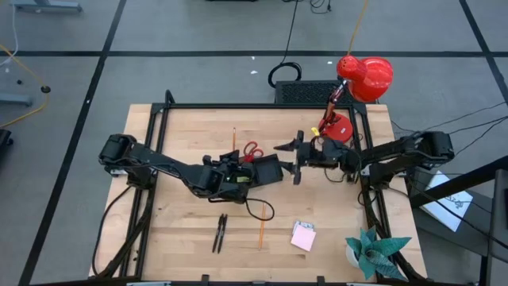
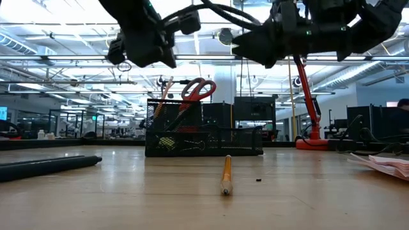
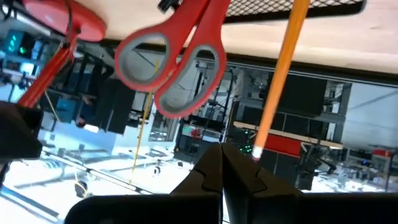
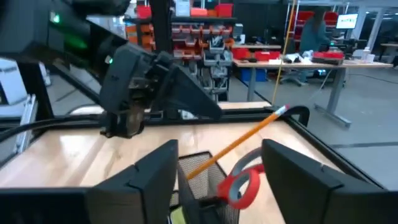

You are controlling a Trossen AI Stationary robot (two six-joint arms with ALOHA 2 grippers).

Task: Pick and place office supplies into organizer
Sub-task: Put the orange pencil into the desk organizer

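Both arms reach in from opposite sides of the tabletop (image 1: 182, 230) and meet over the middle, where the black organizer (image 1: 266, 169) stands. The right arm stretches low and nearly level from the right edge, its right hand (image 1: 298, 157) just beside the organizer's right side with the fingers (image 4: 149, 177) spread apart and nothing between them; the wrist view looks down past them onto the organizer's mesh. The left arm comes in bent at the elbow, and its left hand (image 1: 238, 171) sits clenched, fingers pressed together and empty, above the organizer.

The red-handled scissors (image 1: 252, 150) stand upright in the organizer's taller section, handles up, with an orange pencil (image 4: 239, 144) leaning beside them, its eraser end pointing up and outward. In the low view both hands hang above the organizer without touching it.

Still out on the tabletop: a second pencil (image 1: 262, 223) lying in front of the organizer, two black pens (image 1: 220, 233) side by side near the front, and the pink sticky-note pad (image 1: 302, 237) to the front right. The red lamp (image 1: 361, 79) stands at the back right corner, the teal paper plant (image 1: 373, 250) at the front right.
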